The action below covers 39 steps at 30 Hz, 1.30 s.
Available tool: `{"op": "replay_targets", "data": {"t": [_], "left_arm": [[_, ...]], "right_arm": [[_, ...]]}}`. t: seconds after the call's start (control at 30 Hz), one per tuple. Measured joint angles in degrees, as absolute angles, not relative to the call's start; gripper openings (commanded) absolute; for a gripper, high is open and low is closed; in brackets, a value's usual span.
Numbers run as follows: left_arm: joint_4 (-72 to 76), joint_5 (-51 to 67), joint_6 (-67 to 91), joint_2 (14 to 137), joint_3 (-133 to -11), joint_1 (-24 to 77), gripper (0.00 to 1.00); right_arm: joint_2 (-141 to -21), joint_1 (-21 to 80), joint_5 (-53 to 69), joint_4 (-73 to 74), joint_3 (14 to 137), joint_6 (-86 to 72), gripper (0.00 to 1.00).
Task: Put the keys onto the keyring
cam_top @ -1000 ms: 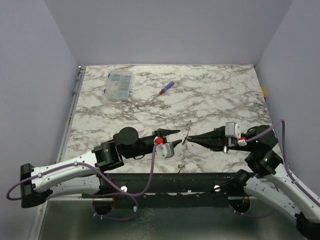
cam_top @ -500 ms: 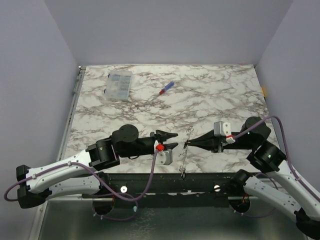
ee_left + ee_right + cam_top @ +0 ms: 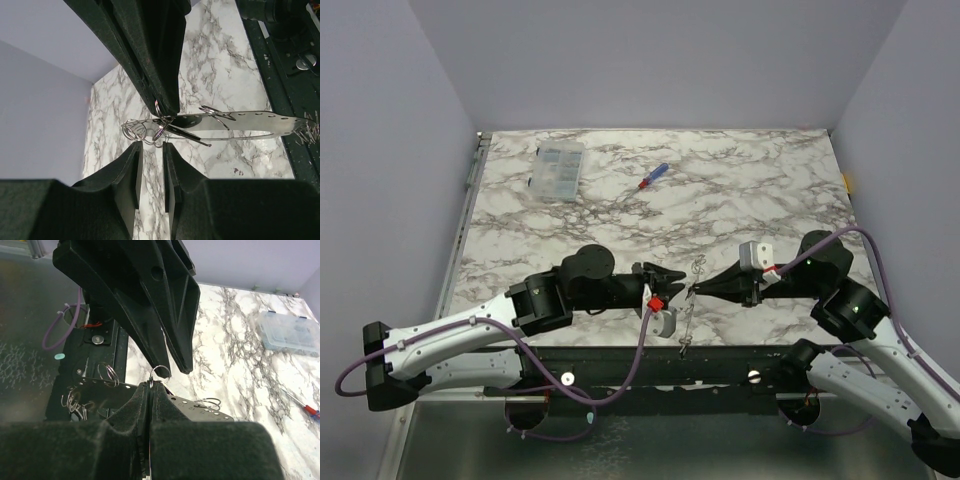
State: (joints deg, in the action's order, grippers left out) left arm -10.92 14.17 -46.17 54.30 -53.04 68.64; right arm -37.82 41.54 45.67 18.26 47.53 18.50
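Note:
The keyring (image 3: 687, 318) is a thin pale strip with punched holes and several wire rings, hanging between the grippers near the table's front edge. It also shows in the left wrist view (image 3: 250, 120) and the right wrist view (image 3: 105, 396). My right gripper (image 3: 150, 384) is shut on a small wire ring (image 3: 161, 372) near the middle of the strip and holds it up (image 3: 692, 290). My left gripper (image 3: 151, 146) is open by a narrow gap with nothing between its pads, its tips just short of the rings (image 3: 672, 281). A thin dark blade (image 3: 187, 136) hangs at the rings. I cannot make out the keys' black heads.
A clear plastic compartment box (image 3: 558, 170) lies at the back left. A red-and-blue screwdriver (image 3: 653, 176) lies at the back middle. The table's dark front rail (image 3: 720, 362) runs just below the strip's hanging end. Purple walls close in three sides.
My left gripper has turned nearly in place, and its jaws have narrowed. My right arm has come down slightly, still holding the ring.

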Motion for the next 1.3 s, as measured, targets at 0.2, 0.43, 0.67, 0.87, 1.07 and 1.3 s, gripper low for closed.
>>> {"op": "replay_targets", "data": {"t": [0.2,0.43,0.67,0.87,1.07,1.3], "left_arm": [[-11.51,16.43,-47.31,55.24,-54.46,68.64,0.25],[-12.10,18.50,-47.99,56.34,-54.83,68.64,0.14],[-12.05,19.57,-48.75,56.69,-54.83,68.64,0.00],[-10.72,18.79,-47.40,56.71,-54.83,68.64,0.00],[-5.15,14.50,-42.33,56.64,-53.04,68.31,0.00],[5.23,7.81,-34.22,56.84,-50.04,68.01,0.00]], "right_arm": [[-37.95,41.54,45.67,18.57,47.53,18.28,0.01],[-38.85,41.54,45.67,18.76,47.86,17.50,0.01],[-37.45,41.52,44.62,16.60,47.31,15.00,0.01],[-32.60,41.52,40.71,4.51,39.59,7.60,0.01],[-28.67,41.52,33.50,-15.62,28.73,-3.64,0.01],[-30.13,41.54,24.12,-32.08,22.70,-11.60,0.01]]}}
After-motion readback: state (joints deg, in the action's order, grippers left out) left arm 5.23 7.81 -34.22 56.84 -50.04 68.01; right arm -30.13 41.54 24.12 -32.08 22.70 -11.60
